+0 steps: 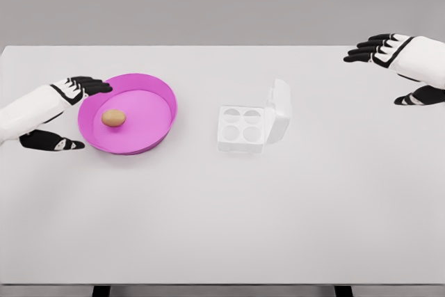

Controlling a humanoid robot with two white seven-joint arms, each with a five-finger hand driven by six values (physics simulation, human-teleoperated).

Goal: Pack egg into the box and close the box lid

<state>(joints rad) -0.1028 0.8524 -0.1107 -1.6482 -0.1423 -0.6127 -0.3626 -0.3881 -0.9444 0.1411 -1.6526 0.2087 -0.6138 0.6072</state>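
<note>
Black-fingered and white-shelled, the left hand [61,113] is seen at the left edge of the frame, its fingers spread apart and nothing held between them. The upper fingers reach over the left rim of the pink bowl [164,99], while the thumb lies lower, just beside the bowl's outer wall. Inside the bowl, left of its centre, the brown egg [113,118] is found lying on the bottom, untouched, just right of the fingertips.

Further toward the middle of the frame, well apart from the bowl, the white egg box [242,129] is placed on the white table [222,220]. All four cups are shown empty, and the lid [278,110] is stood up on the box's right side, fully open.

At the upper right of the frame, the right hand [400,67] is held well away from the box, fingers extended and nothing grasped.

By these signs, the task is judged barely begun: the egg has not yet been grasped, nothing has been packed, and the lid is left to be closed.
</note>
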